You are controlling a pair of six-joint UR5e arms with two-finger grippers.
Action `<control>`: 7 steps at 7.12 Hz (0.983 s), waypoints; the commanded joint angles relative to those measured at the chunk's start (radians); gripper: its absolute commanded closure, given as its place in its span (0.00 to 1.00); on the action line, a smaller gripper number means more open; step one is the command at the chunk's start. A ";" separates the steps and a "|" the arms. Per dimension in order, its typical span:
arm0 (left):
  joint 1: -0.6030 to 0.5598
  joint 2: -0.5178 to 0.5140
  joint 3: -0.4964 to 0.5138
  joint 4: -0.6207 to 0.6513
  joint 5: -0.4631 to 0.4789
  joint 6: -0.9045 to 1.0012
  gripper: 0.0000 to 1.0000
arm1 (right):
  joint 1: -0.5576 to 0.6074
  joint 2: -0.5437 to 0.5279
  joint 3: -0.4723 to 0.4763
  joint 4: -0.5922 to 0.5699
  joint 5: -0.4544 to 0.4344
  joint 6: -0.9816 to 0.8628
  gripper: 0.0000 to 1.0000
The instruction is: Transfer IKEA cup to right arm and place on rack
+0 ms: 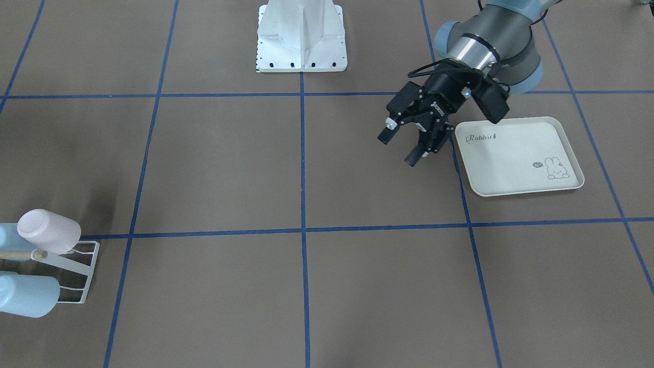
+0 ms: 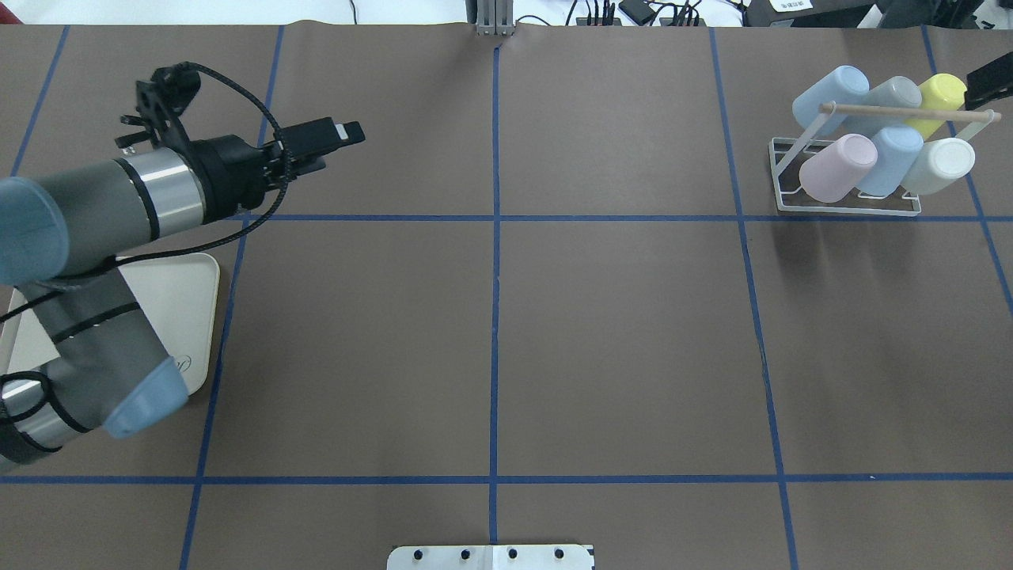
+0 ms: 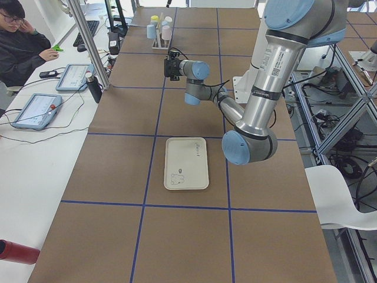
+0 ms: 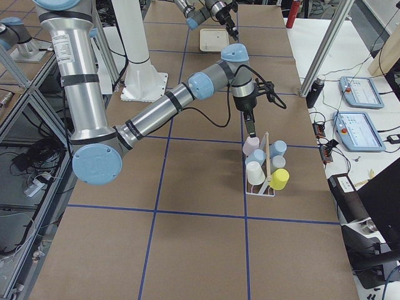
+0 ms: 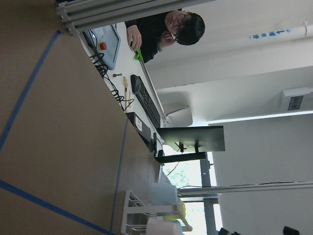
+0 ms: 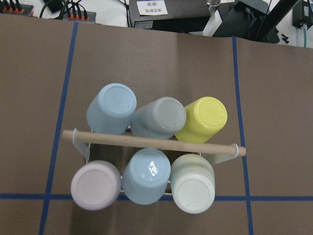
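pink cup (image 6: 95, 186) on rack (image 2: 847, 210) — left fingers (image 1: 387, 134) apart

cups (image 6: 145, 177): smooth plastic, slight sheen
rack (image 2: 847, 210): white-coated wire
dowel (image 6: 151, 142): bare pale wood
table (image 2: 617, 332): matt brown paper
tray (image 1: 511, 163): smooth plastic

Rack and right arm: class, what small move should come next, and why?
Probably lift the right arm straight up, clear of the rack. Six cups already sit on it, the tray is bare, and the left tool is open and empty, so nothing seems left to pass.
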 commanded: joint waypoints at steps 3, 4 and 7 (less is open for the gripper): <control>-0.349 0.178 -0.011 0.195 -0.308 0.647 0.00 | 0.085 -0.018 -0.100 -0.090 0.126 -0.247 0.00; -0.404 0.211 -0.002 0.198 -0.310 0.779 0.00 | 0.085 -0.065 -0.082 -0.014 0.129 -0.249 0.00; -0.616 0.226 0.110 0.214 -0.489 1.141 0.00 | 0.105 -0.127 -0.117 0.063 0.124 -0.255 0.00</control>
